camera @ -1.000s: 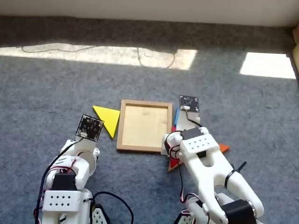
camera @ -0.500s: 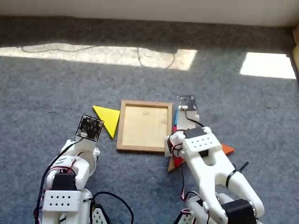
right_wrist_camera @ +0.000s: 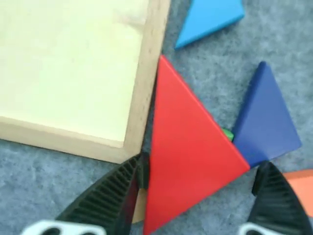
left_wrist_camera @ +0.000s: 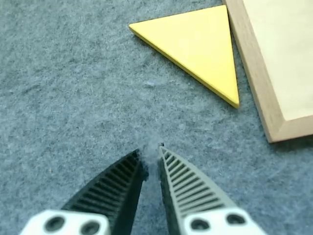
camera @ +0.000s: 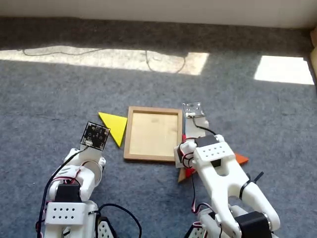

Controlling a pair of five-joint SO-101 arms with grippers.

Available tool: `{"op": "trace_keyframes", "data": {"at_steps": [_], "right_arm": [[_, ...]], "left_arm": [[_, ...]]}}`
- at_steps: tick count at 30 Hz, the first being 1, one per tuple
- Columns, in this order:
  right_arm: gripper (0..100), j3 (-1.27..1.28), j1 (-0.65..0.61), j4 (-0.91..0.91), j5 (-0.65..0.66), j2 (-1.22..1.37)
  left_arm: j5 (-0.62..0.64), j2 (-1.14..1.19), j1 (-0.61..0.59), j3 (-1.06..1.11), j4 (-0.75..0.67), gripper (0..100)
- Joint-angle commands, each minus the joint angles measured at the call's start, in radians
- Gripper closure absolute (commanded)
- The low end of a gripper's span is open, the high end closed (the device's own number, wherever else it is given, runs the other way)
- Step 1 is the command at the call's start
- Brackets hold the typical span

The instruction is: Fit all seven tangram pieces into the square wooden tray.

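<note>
The square wooden tray (camera: 152, 157) lies bare between my two arms. In the right wrist view, my right gripper (right_wrist_camera: 200, 169) is open around a large red triangle (right_wrist_camera: 183, 152), one finger (right_wrist_camera: 110, 196) at its long edge and the other at its corner. The triangle's tip reaches the tray's frame (right_wrist_camera: 146, 83). Beside it lie a dark blue triangle (right_wrist_camera: 266, 117), a light blue piece (right_wrist_camera: 210, 17), a green sliver (right_wrist_camera: 227, 134) and an orange piece (right_wrist_camera: 298, 181). A yellow triangle (left_wrist_camera: 195, 46) rests left of the tray. My left gripper (left_wrist_camera: 149, 152) sits shut over the carpet, short of it.
Everything lies on grey carpet. The orange piece (camera: 241, 158) pokes out right of the right arm (camera: 213, 158). A tan piece (right_wrist_camera: 139, 205) shows under the red triangle by the tray's corner. A cable (camera: 148, 59) lies at the far side.
The right wrist has shifted left toward the tray's edge, now covering the light blue piece in the high view. The left arm has not moved.
</note>
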Motion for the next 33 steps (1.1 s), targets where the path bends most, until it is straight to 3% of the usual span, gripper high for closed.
{"op": "trace_keyframes", "data": {"at_steps": [1, 12, 18, 33], "right_arm": [[67.0, -0.054, 0.007, -0.012, 0.009, -0.005], [67.7, -0.054, 0.007, -0.012, 0.009, -0.005], [81.1, -0.061, 0.007, -0.016, 0.011, -0.005], [81.1, -0.151, 0.005, -0.012, 0.003, -0.007]], "left_arm": [[0.005, -0.008, 0.005, 0.03, 0.005, 95], [0.005, -0.008, 0.005, 0.03, 0.005, 95], [0.005, -0.008, 0.005, 0.03, 0.005, 95], [0.005, -0.008, 0.005, 0.03, 0.005, 95]]}}
